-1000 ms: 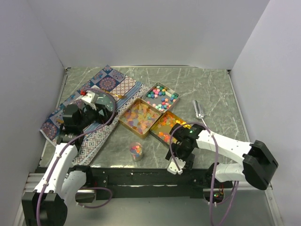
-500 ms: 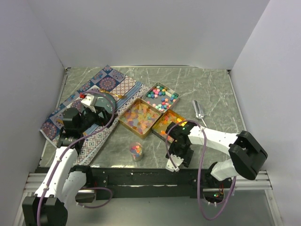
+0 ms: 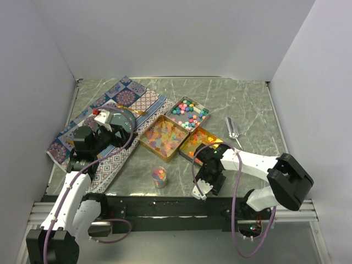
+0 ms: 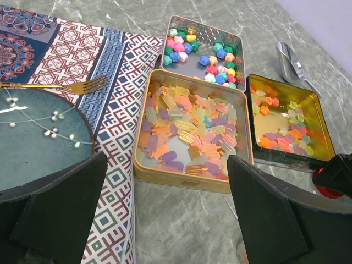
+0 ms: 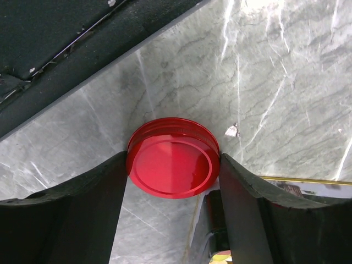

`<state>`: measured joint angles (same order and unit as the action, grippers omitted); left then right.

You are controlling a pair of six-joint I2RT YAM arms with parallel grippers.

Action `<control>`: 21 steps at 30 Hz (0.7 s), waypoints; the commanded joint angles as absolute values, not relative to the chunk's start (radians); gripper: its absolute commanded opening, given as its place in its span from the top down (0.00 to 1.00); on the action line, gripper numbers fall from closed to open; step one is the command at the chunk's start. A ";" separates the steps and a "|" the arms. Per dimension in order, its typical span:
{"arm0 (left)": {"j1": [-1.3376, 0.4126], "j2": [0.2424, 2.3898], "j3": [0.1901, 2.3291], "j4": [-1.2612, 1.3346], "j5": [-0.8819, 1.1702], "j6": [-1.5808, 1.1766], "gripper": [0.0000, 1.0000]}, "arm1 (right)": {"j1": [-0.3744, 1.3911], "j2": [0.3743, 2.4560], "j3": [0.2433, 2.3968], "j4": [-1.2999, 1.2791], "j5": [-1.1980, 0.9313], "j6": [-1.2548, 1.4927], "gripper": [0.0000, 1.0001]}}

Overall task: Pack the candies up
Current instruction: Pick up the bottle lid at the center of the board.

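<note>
The candies lie in three gold tins: pastel beads (image 3: 190, 114) (image 4: 206, 52) at the back, translucent yellow-pink ones (image 3: 164, 136) (image 4: 190, 132) in the middle, orange-red-yellow ones (image 3: 197, 146) (image 4: 286, 129) on the right. A small glass jar (image 3: 159, 177) holds some candies. My right gripper (image 3: 203, 187) (image 5: 173, 168) is low by the table's near edge, its fingers pressed on both sides of a red round lid (image 5: 173, 157). My left gripper (image 3: 113, 129) (image 4: 165, 220) is open and empty above the placemat, left of the tins.
A patterned placemat (image 3: 110, 107) (image 4: 115, 71) carries a dark teal plate (image 3: 121, 118) (image 4: 38, 137) and a gold fork (image 4: 60, 85). A metal scoop (image 3: 232, 127) (image 4: 291, 58) lies right of the tins. The black front rail (image 3: 165, 204) runs just in front of the right gripper.
My right arm has swung in and its gripper has shifted slightly left along the near edge. My left wrist turned a little, then stayed still.
</note>
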<state>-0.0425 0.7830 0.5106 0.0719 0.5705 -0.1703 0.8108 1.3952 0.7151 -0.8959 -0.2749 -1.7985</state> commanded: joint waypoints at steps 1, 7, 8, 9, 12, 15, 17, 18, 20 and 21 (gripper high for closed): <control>-0.038 0.778 0.502 0.135 0.586 -0.178 0.03 | 0.802 1.347 0.773 -0.971 -0.300 -1.733 0.54; -0.038 0.762 0.483 0.160 0.604 -0.216 0.03 | 0.805 1.223 1.033 -1.199 -0.472 -1.625 0.59; -0.037 0.759 0.482 0.161 0.609 -0.225 0.03 | 0.810 1.217 1.067 -1.212 -0.510 -1.593 0.58; -0.038 0.746 0.477 0.163 0.611 -0.233 0.03 | 0.818 1.215 1.103 -1.229 -0.520 -1.515 0.58; -0.038 0.720 0.457 0.167 0.603 -0.261 0.03 | 0.862 1.277 1.248 -1.239 -0.516 -1.354 0.58; -0.037 0.671 0.436 0.179 0.565 -0.293 0.03 | 0.913 1.363 1.380 -1.226 -0.476 -1.251 0.58; -0.037 0.658 0.426 0.202 0.554 -0.321 0.03 | 0.955 1.416 1.465 -1.230 -0.448 -1.215 0.58; -0.037 0.647 0.423 0.209 0.543 -0.327 0.03 | 0.968 1.471 1.491 -1.241 -0.427 -1.201 0.59; -0.035 0.640 0.422 0.221 0.534 -0.342 0.03 | 1.006 1.535 1.587 -1.259 -0.420 -1.151 0.59; -0.034 0.631 0.423 0.221 0.526 -0.342 0.03 | 1.021 1.604 1.620 -1.275 -0.417 -1.128 0.59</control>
<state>-0.0425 0.6609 0.4244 0.1463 0.5594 -0.2955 0.9646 1.4612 1.5024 -1.2163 -0.4419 -1.2743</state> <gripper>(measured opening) 0.969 0.697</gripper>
